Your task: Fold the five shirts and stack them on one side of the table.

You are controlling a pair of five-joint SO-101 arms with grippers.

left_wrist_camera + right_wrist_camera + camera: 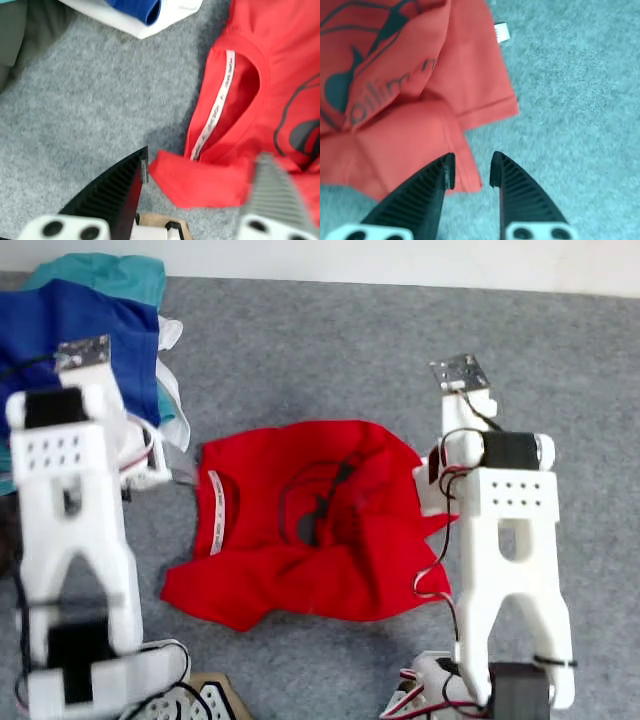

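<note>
High view, K: how far along?

M: Partly done. A stack of folded shirts (85, 315) sits just beyond the left gripper (205, 155), blue on top with teal and white edges under it. I cannot read the count. The red shirt (300, 525) lies rumpled and unfolded between the two arms.

K: Tool states?

M: The left gripper is spread wide and empty, hovering just short of the collar (215, 105), with the shirt's near edge under the gap. The right gripper (472, 160) is at a narrow gap with nothing pinched, its tips over the shirt's bottom corner on the grey table (580, 100).

K: What is left?

M: As I judge it, the red shirt needs flattening and folding, then a move onto the stack. If the stack holds four, this is the last shirt, but I cannot confirm that.
</note>
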